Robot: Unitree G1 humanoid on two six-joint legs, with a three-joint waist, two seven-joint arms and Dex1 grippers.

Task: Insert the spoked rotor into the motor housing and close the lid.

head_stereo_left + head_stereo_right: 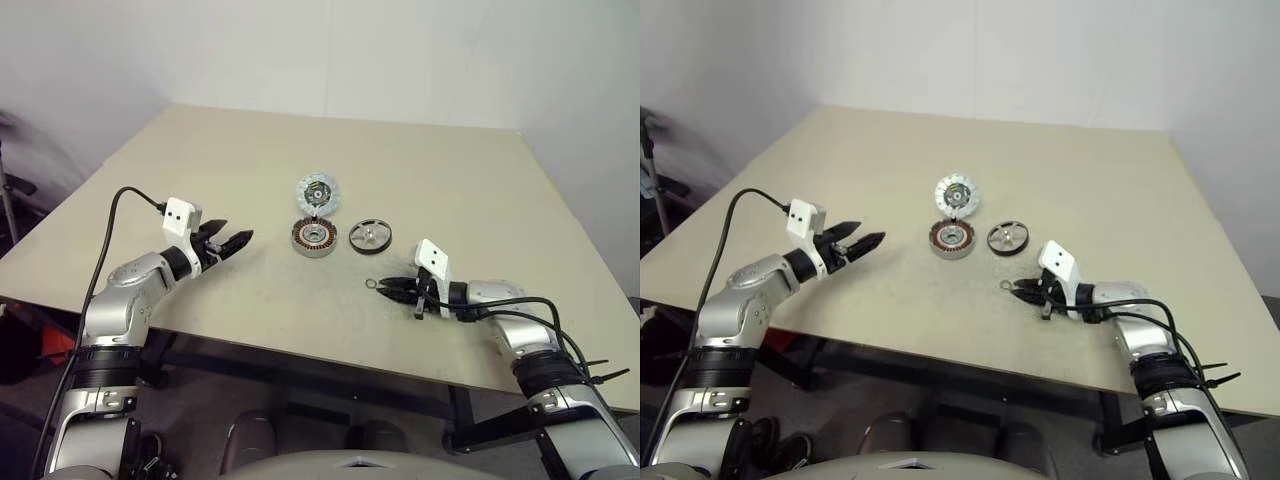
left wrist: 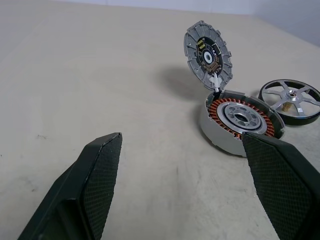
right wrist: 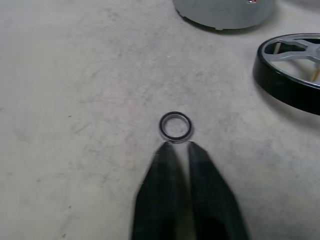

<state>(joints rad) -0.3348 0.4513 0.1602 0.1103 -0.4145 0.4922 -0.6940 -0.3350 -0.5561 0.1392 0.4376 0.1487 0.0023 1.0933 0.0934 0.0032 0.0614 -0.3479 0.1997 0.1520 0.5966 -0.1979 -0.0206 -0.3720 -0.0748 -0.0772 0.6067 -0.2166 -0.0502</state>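
Note:
The motor housing point(image 1: 313, 237), a shallow metal cup with copper windings, sits mid-table. Its lid point(image 1: 318, 192) stands tilted up, open, from the housing's far edge. The spoked rotor point(image 1: 370, 236), black-rimmed with silver spokes, lies flat on the table just right of the housing. My left gripper point(image 1: 235, 242) hovers open to the left of the housing and points at it, with nothing between its fingers point(image 2: 100, 175). My right gripper point(image 3: 178, 147) is shut and empty, low over the table in front of the rotor. Its tips are right at a small black ring point(image 3: 176, 126).
The small black O-ring point(image 1: 372, 285) lies loose on the beige table point(image 1: 450, 180), in front of the rotor. The table's near edge point(image 1: 300, 350) runs just under both forearms. A black cable point(image 1: 120, 200) loops off the left wrist.

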